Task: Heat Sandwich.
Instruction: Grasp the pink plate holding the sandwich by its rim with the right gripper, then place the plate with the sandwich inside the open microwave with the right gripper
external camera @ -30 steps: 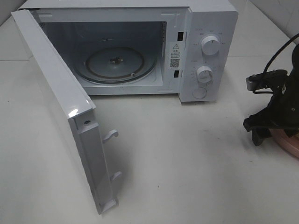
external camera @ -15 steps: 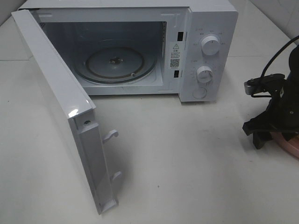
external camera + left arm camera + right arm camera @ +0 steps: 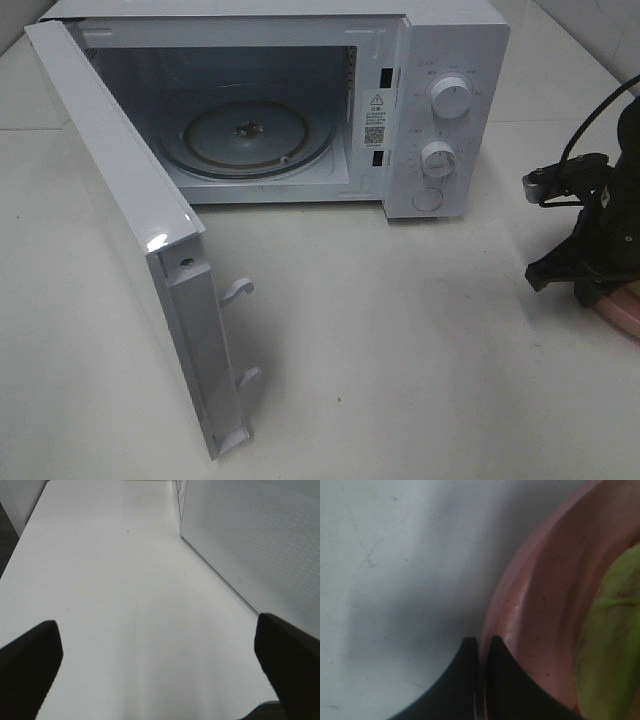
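Right claw (image 3: 481,642) is at the far right edge of the surface (image 3: 400,350), with its tips closed almost together right on the rim of the pink plate (image 3: 530,595). The thin rim looks pinched between them (not fully certain, the tips hide the contact). The sandwich (image 3: 615,630) sits on that plate. Only a strip of pale green leafy filling shows in the right wrist view, and in the high view the arm covers it. Left claw (image 3: 160,655) is wide open and holds nothing, hovering over the surface beside the open door (image 3: 130,220) of the microwave (image 3: 440,60). The glass turntable (image 3: 245,135) inside has nothing on it.

Handling, my read: the sandwich is soft and light, the bread squashes, the layers can slide apart and the filling can drop out. Pinching it directly would dent it, so carrying it by the plate makes sense. The plate is stiff and smooth, likely slippery. A rim-only pinch leaves the load hanging off one side, so it may tip or rotate in the grip. Keep it level, go slowly, and mind the door on the way in.
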